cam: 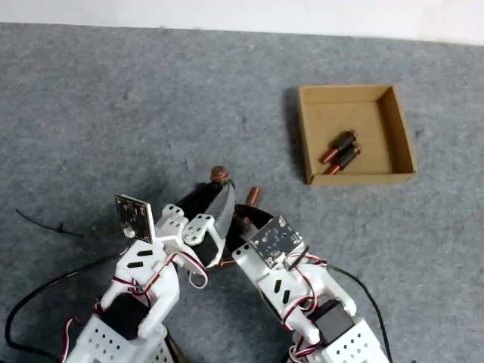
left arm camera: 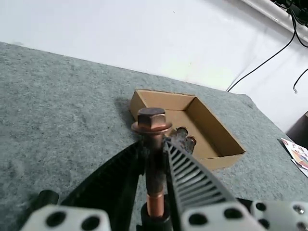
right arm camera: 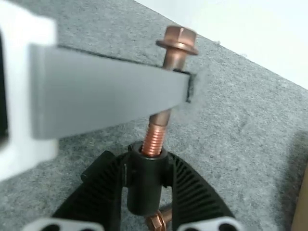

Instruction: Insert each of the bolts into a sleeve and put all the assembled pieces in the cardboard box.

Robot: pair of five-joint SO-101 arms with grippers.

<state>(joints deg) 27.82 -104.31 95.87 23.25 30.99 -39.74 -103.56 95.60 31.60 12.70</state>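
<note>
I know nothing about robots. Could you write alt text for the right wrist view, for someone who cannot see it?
A copper-coloured hex-head bolt stands with its threaded tip in a short black cylindrical sleeve, which the right gripper clamps between black fingers. The left gripper grips the bolt's shank over a grey felt-like table.

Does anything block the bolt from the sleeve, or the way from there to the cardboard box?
Nothing visible does. The bolt, held in the left pincer, has its threaded end at the mouth of the sleeve in the right pincer. Nothing rises from the mat toward the open-topped cardboard box.
</note>
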